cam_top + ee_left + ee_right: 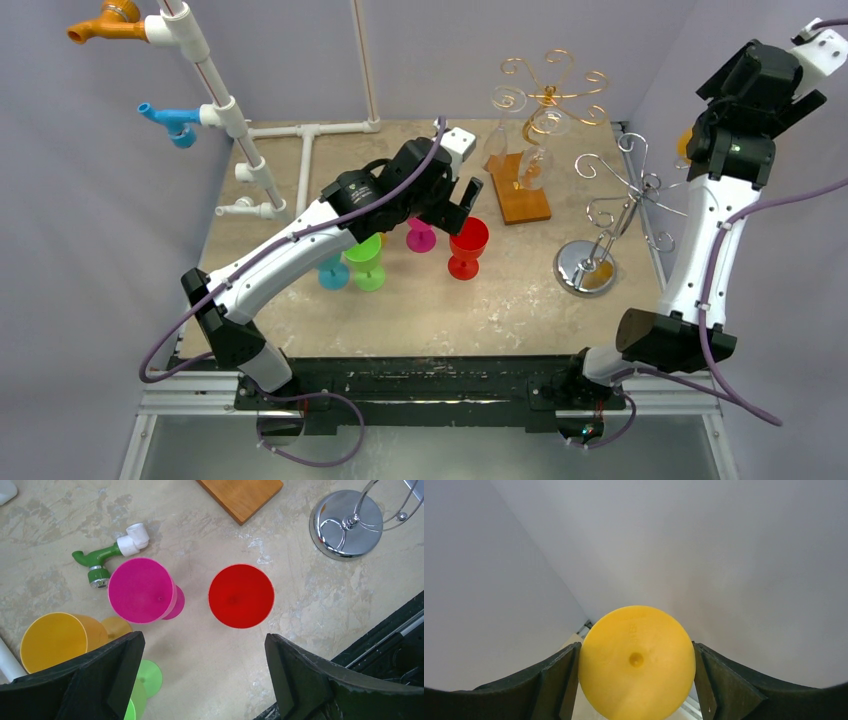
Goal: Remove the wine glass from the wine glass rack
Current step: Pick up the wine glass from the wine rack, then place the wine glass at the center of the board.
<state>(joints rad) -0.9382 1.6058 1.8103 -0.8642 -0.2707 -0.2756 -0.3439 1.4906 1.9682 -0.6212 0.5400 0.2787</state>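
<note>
**Spotter:** Where's the glass?

**Operator:** The yellow glass (636, 660) is in my right jaws. They're closed on what looks like its foot, one on each side, with the flat underside facing the wrist camera. It's up high by the right wall, close beside the silver rack's arms, but I'd call it off the rack.

**Spotter:** And the left?

**Operator:** The left jaws are wide open and holding nothing. They hang above the red glass (241, 596), among the coloured ones on the surface (480, 310).

**Spotter:** So how do you bring it down?

**Operator:** Slowly. The foot is a round disc, and I reckon it could swivel in the grip if I swing fast. I'd come down in front of the rack's chrome base (345, 525), staying clear of those curled wire arms.

**Spotter:** Can you stand it upright?

**Operator:** Probably not from this hold, because the bowl seems to point away from the wrist. I'd either set it down on its rim or pass the stem to the left jaws, which are already open. If I pass it, the right lets go only once the left has it firmly. Either way, it goes on a bare patch near the red glass, not touching it.
</note>
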